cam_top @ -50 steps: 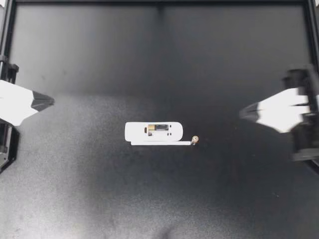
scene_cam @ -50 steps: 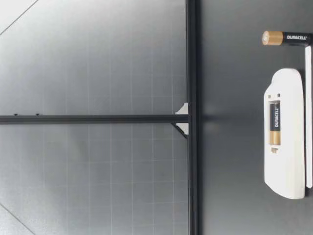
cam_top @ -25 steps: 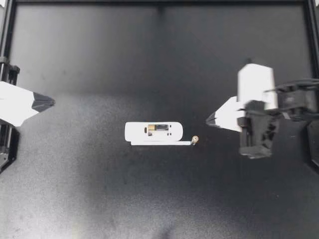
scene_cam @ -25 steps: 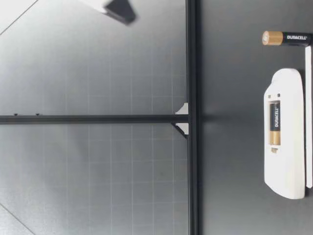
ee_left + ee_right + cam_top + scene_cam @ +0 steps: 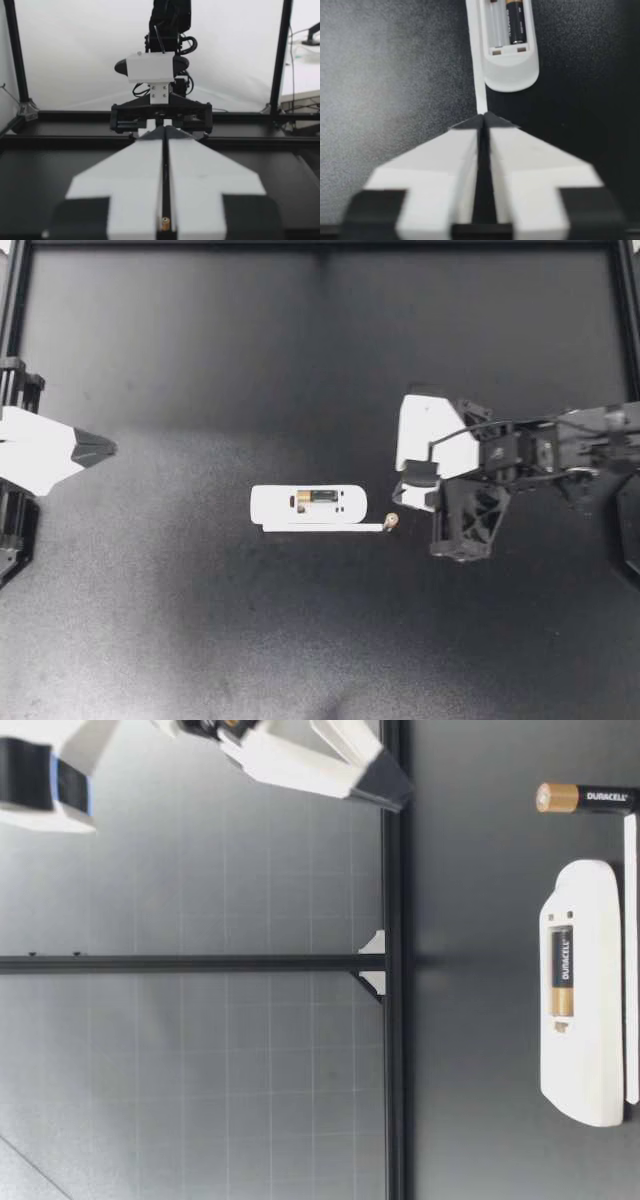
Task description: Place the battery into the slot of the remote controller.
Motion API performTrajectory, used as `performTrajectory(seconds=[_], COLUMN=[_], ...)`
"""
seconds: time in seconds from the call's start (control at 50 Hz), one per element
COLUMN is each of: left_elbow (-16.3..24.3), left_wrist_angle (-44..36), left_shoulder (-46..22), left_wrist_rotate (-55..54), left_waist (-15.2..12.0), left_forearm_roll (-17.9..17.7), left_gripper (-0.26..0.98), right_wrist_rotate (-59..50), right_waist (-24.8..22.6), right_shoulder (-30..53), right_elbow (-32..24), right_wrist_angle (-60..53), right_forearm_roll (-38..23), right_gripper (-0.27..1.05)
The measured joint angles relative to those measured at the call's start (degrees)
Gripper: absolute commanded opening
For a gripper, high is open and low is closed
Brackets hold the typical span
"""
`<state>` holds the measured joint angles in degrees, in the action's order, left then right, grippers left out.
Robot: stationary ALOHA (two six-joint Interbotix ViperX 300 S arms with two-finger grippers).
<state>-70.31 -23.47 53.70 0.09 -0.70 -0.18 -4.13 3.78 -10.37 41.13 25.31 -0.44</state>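
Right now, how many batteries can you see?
2. The seated battery lies in the remote's slot. The loose battery stands upright on the table, just off the remote's end. The slot's other bay looks empty; none seems hidden.

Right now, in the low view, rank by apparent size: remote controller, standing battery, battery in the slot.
1. remote controller
2. standing battery and battery in the slot: these look alike, so I leave them unranked.

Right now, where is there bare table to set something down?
Bare: the table between my left gripper and the remote controller, and wide stretches along both its long sides. Crowded: the standing battery, with my right gripper close beside.
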Motion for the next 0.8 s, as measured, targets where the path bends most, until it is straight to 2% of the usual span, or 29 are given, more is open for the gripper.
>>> performTrajectory(seconds=[0.1, 0.16, 0.8], left_elbow=[-0.3, -0.4, -1.1], left_wrist_angle=[0.0, 0.0, 0.0], left_shoulder=[-0.1, -0.1, -0.1], left_wrist_rotate=[0.0, 0.0, 0.0], left_waist=[0.1, 0.0, 0.0], left_forearm_roll=[0.0, 0.0, 0.0], left_gripper=[-0.14, -0.14, -0.14], right_wrist_rotate=[0.1, 0.0, 0.4], right_waist=[0.0, 0.0, -0.5], right_shoulder=[0.8, 1.2, 9.9], right_elbow=[-0.4, -0.4, -1.9], right_wrist_angle=[0.3, 0.3, 0.7], right_forearm_roll=[-0.1, -0.1, -0.1], right_gripper=[0.45, 0.48, 0.48])
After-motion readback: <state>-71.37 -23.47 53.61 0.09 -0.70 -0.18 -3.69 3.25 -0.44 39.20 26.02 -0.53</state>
